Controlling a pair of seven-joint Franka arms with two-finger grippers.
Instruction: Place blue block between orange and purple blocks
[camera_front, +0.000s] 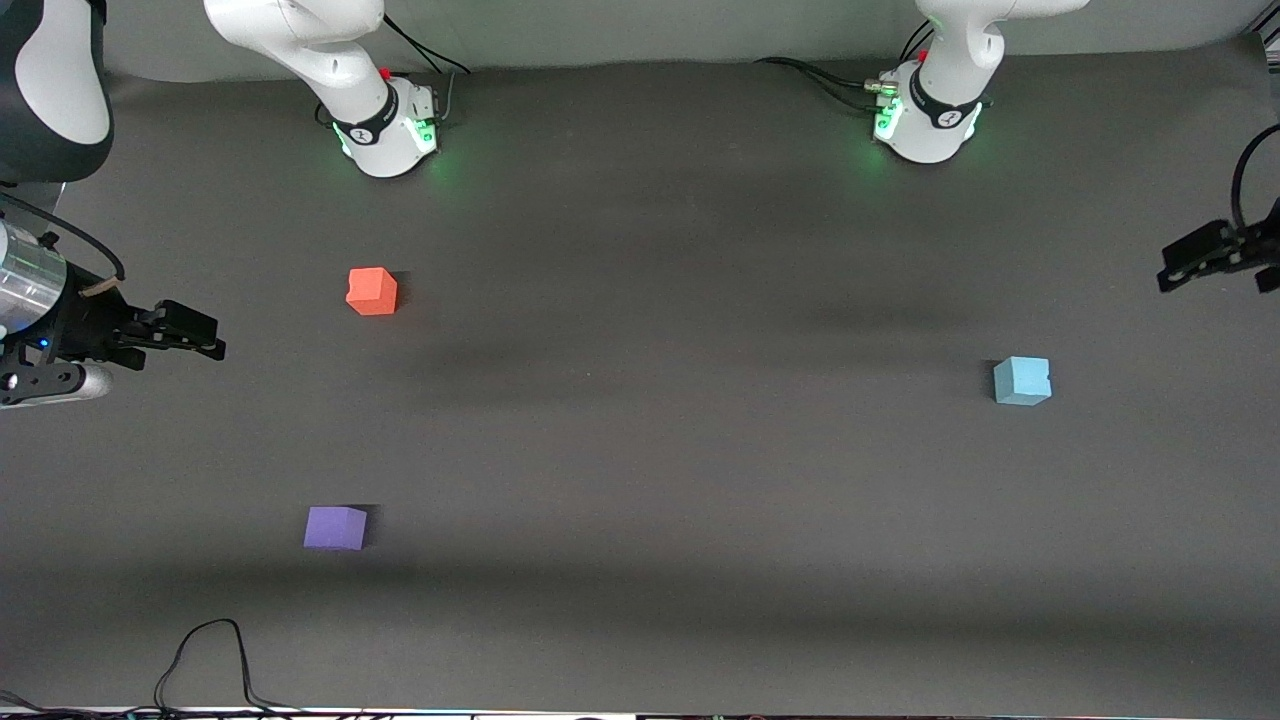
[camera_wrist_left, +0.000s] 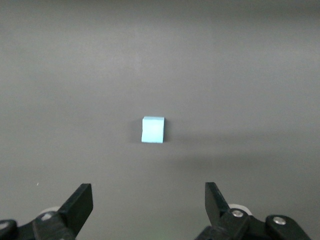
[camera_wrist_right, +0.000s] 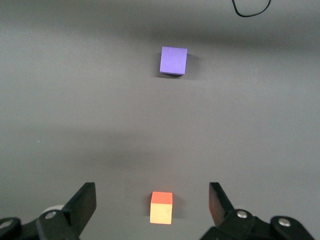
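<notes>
Nothing done yet: blue block (camera_front: 1022, 380) sits alone toward my left arm's end, well apart from orange block (camera_front: 372, 291) and purple block (camera_front: 335, 527). My left gripper (camera_wrist_left: 149, 202) hangs over it, jaws spread, empty. My right gripper (camera_wrist_right: 152, 205) waits, spread too. Whole pick-and-carry remains.

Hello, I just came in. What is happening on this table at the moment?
Nothing is being held. Both arms are at the table's ends with jaws open. The left gripper hangs near the blue block, which sits alone toward the left arm's end. The right gripper hangs at the right arm's end, where the orange block and the purple block lie apart, the purple one nearer to the front camera. The blue block is not yet between them.
</notes>
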